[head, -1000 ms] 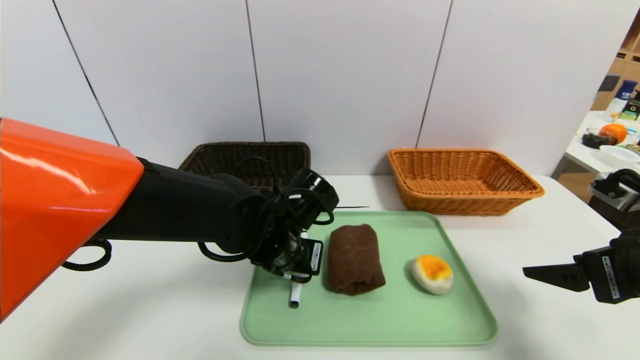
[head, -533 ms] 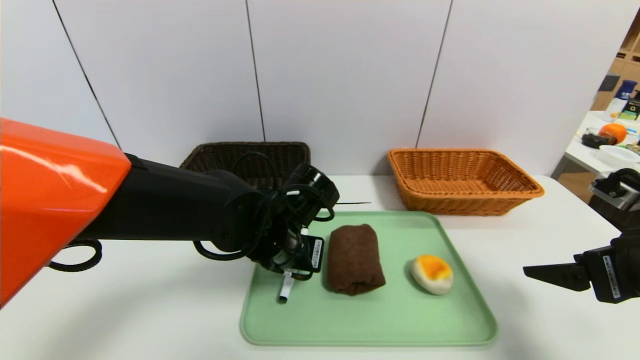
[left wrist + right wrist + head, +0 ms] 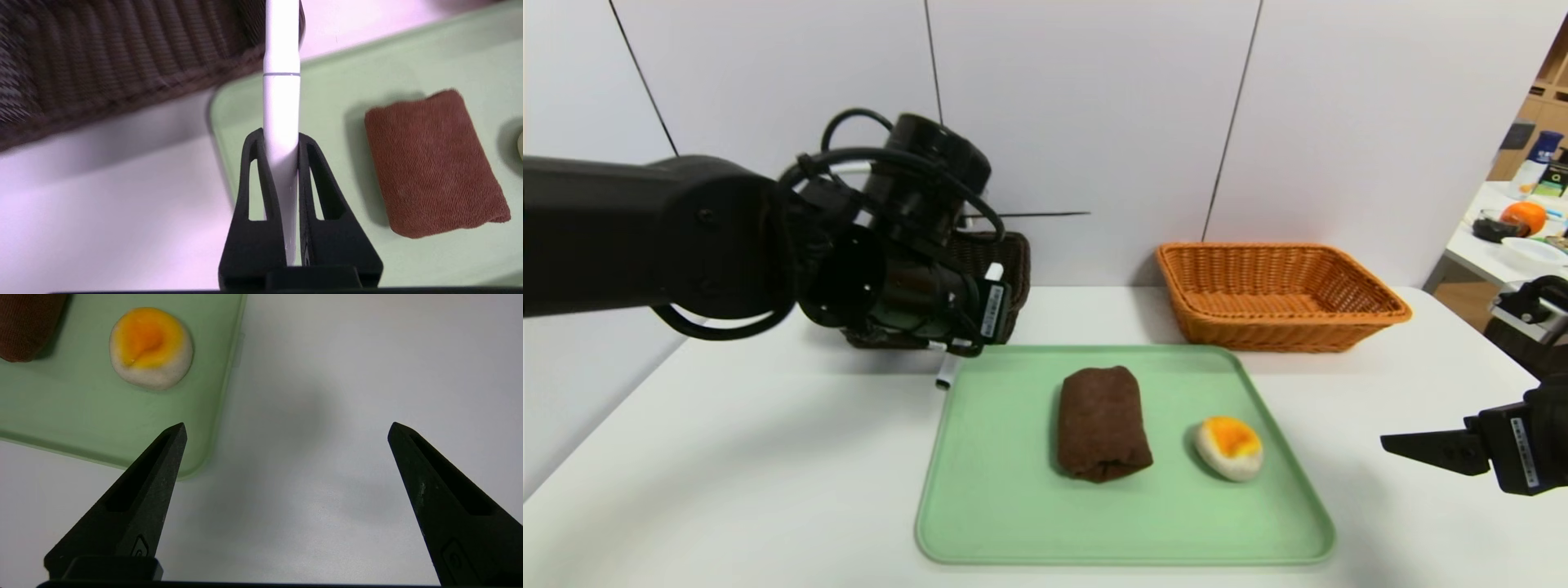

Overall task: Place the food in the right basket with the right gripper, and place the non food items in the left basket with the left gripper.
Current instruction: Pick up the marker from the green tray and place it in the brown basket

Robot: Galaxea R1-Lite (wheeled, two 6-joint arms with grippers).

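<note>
1. Head view: the left gripper [image 3: 947, 347], raised near the dark basket [image 3: 1011, 255], clenches a slim white pen [image 3: 946, 374].
2. Left wrist view: the fingers [image 3: 261, 183] pinch the smooth pen [image 3: 281, 102].
3. Right wrist view: the right gripper [image 3: 286, 430] stands released right of the tray [image 3: 81, 428].

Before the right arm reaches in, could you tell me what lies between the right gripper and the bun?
Nothing stands there: between the open right gripper and the bun the right wrist view shows only bare white table and the green tray rim.
</note>
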